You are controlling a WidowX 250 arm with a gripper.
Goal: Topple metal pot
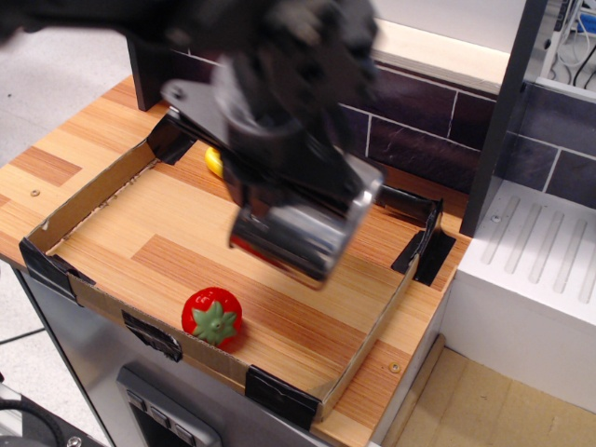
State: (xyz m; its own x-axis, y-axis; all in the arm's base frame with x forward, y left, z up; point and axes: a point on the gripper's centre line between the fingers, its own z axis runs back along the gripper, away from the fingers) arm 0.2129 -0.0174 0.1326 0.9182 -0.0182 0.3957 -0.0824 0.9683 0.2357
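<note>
While the blurred gripper (291, 209) hangs over the tray's (88, 191) middle, the metal pot (296, 233) shows as a shiny smear beneath it; whether the jaws clasp it, I cannot tell; the strawberry (211, 316) lies at seven o'clock.

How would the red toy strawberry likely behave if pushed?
The strawberry looks rounded, so it would probably roll rather than slide. Its glossy surface suggests hard, light plastic, likely slippery to pinch. The cardboard wall beside it should stop it.
</note>
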